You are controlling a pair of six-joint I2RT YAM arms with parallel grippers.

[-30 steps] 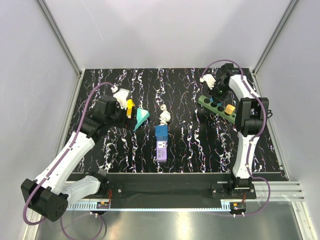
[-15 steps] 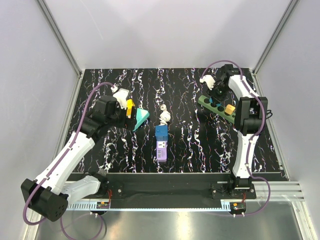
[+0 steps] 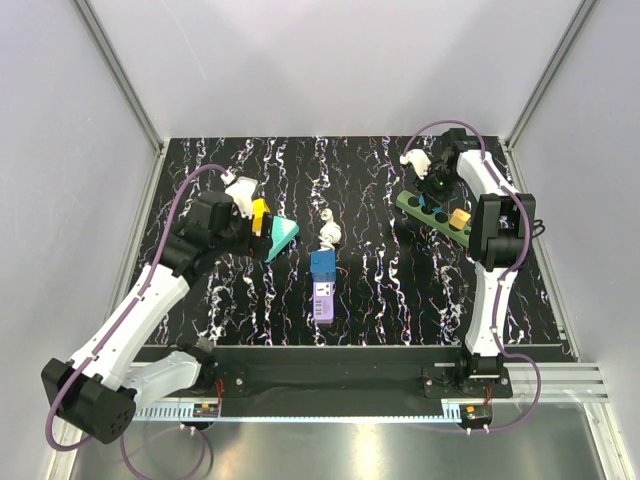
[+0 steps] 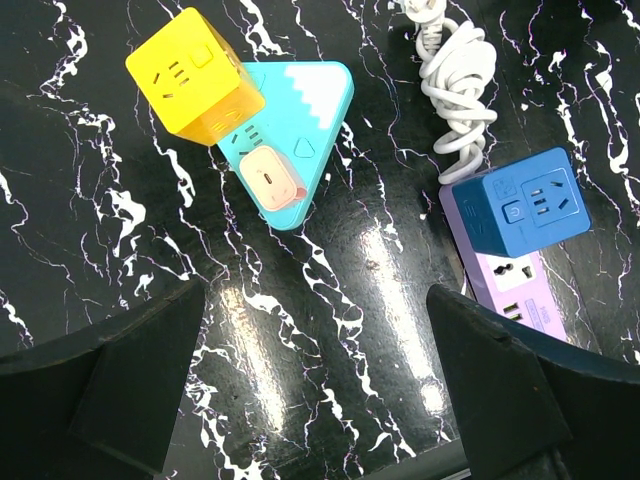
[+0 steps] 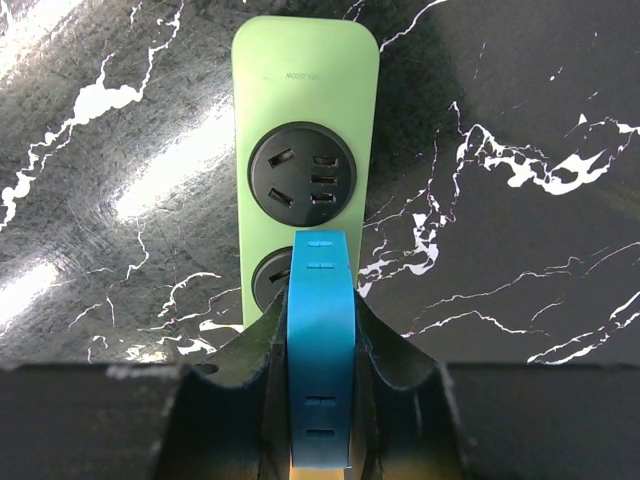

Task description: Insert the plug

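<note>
Blue plug (image 5: 321, 290), thin & upright, pinched in the right gripper (image 5: 320, 340). Green strip (image 5: 305, 90) w/ round black holes lies flat, just under & ahead of it.

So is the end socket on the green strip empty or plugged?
Empty: the end socket of the green strip shows bare slots; the blue plug hides part of the next one.
</note>
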